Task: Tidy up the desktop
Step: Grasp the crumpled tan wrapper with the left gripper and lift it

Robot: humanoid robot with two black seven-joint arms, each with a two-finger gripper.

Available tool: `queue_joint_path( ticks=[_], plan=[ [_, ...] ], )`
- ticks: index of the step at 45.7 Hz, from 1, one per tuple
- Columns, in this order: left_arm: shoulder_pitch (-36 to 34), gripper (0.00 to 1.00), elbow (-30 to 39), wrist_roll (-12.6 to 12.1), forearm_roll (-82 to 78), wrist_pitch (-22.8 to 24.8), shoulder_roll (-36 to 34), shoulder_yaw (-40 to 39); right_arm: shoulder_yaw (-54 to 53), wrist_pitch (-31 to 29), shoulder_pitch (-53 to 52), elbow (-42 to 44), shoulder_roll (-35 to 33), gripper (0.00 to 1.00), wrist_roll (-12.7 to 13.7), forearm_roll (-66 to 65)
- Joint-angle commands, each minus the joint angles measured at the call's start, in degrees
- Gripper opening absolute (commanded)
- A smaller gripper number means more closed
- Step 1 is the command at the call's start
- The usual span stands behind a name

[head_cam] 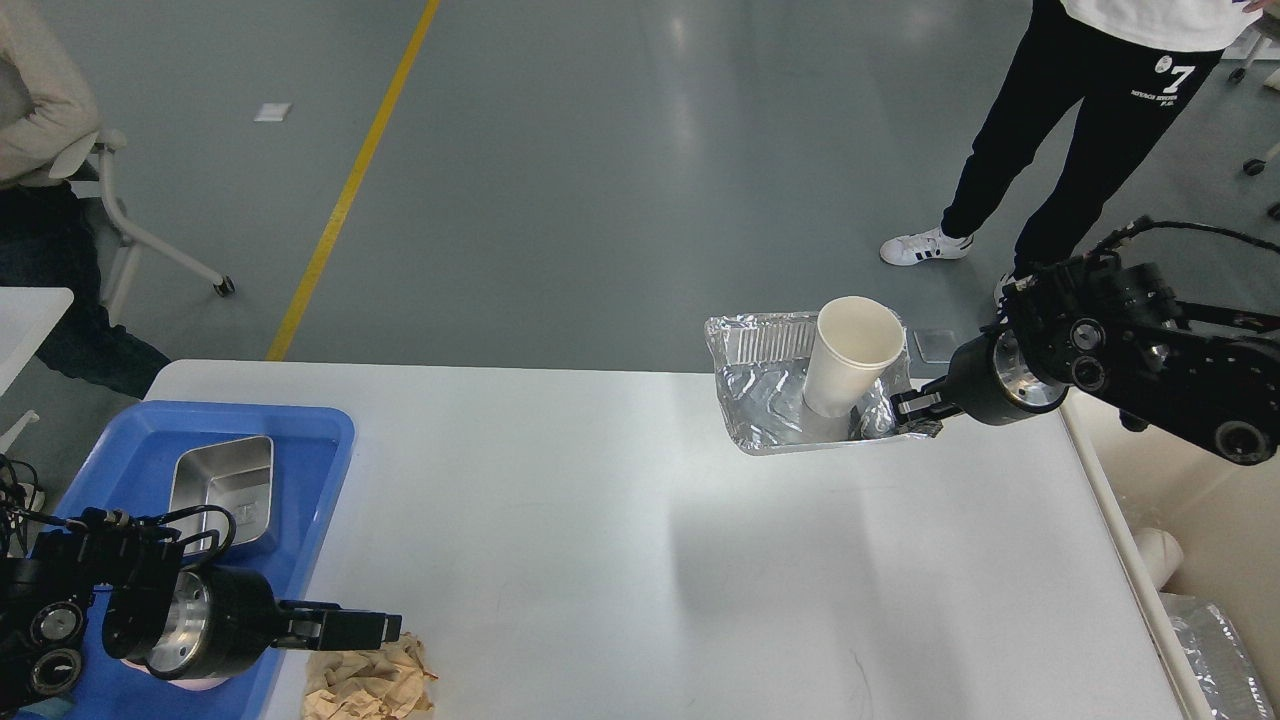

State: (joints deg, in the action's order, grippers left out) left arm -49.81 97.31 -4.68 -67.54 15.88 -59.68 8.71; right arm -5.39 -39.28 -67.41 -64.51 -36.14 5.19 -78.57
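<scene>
The white desktop (620,520) fills the middle of the head view. My right gripper (912,408) is shut on the right rim of a crumpled foil tray (765,400) and holds it lifted over the far right part of the desktop. A white paper cup (850,355) stands tilted inside the tray. My left gripper (385,628) is low at the near left, just above a crumpled beige paper napkin (368,685); its fingers are open and hold nothing I can see.
A blue plastic tray (320,440) at the left edge holds a metal container (222,490). A beige bin (1200,560) with a cup and foil stands right of the desktop. A person stands beyond the far right corner; another sits at far left.
</scene>
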Motion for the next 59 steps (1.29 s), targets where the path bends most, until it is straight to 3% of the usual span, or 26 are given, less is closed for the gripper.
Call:
queue_joint_path(
  ticks=[1, 10, 13, 20, 29, 37, 42, 48, 59],
  plan=[
    [0.1, 0.97, -0.2, 0.0, -2.9, 0.6, 0.9, 1.7, 0.0, 0.1, 0.1, 0.0, -0.1, 0.0, 0.1, -0.1],
    [-0.2, 0.95, -0.4, 0.6, -5.9, 0.9, 0.9, 3.7, 0.0, 0.2, 0.1, 0.0, 0.0, 0.0, 0.1, -0.1],
    [-0.1, 0.9, -0.5, 0.7, -7.4, 0.9, 1.0, 3.8, 0.0, 0.2, 0.1, 0.0, 0.0, 0.0, 0.1, -0.1],
    [0.0, 0.61, -0.9, 0.9, -9.9, 1.0, 1.0, 3.9, 0.0, 0.2, 0.1, 0.0, 0.0, 0.0, 0.1, 0.0],
    [0.3, 0.35, -1.1, 1.2, -13.6, 0.9, 1.1, 6.3, 0.0, 0.2, 0.2, 0.0, 0.1, 0.0, 0.1, -0.1],
    [0.5, 0.0, -2.0, 2.4, -14.4, 1.0, 1.8, 6.5, 0.0, 0.2, 0.2, 0.1, 0.0, 0.0, 0.1, -0.1],
    [-1.1, 0.0, -1.9, 2.5, -14.1, 1.7, 0.9, 5.7, 0.0, 0.2, 0.2, 0.2, 0.2, 0.0, 0.1, -0.1],
    [-6.0, 0.0, -0.8, 3.5, -13.3, 6.1, -0.1, 3.6, -0.1, 0.3, 0.3, 0.3, 0.2, 0.0, 0.0, 0.0],
    [-6.6, 0.0, -0.2, 4.1, -11.5, 12.9, -2.6, -11.4, -0.1, 0.3, 0.2, 0.2, 0.1, 0.0, 0.0, 0.1]
  ],
)
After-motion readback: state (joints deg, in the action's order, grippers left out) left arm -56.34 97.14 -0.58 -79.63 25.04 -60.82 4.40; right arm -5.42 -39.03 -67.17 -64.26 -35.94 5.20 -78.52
